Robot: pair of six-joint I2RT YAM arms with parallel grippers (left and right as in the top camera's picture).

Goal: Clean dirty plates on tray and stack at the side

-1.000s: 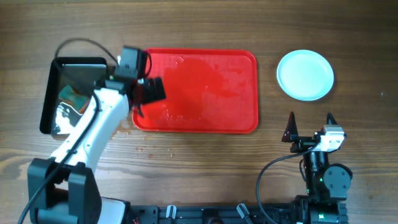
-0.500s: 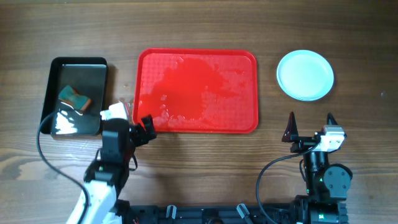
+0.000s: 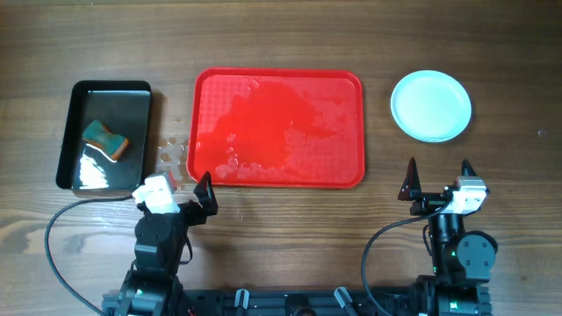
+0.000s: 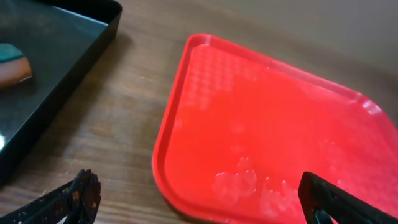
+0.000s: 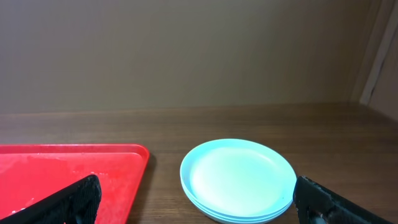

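The red tray (image 3: 342, 96) lies mid-table with wet patches and no plates on it; it also shows in the left wrist view (image 4: 298, 124) and the right wrist view (image 5: 68, 168). The pale-blue plates (image 3: 430, 105) sit in one stack on the table to the right of the tray, clean on top, also in the right wrist view (image 5: 239, 180). My left gripper (image 3: 180, 189) is open and empty at the near left, just below the tray's front left corner (image 4: 199, 199). My right gripper (image 3: 437, 175) is open and empty, near of the plate stack (image 5: 196, 199).
A black glossy tray (image 3: 75, 171) stands at the left and holds a green-and-orange sponge (image 3: 105, 138), also seen in the left wrist view (image 4: 12, 62). Water drops lie on the wood between the two trays (image 3: 171, 149).
My left arm has pulled back from the tray's left edge to the near left of the table. The right arm has not moved.
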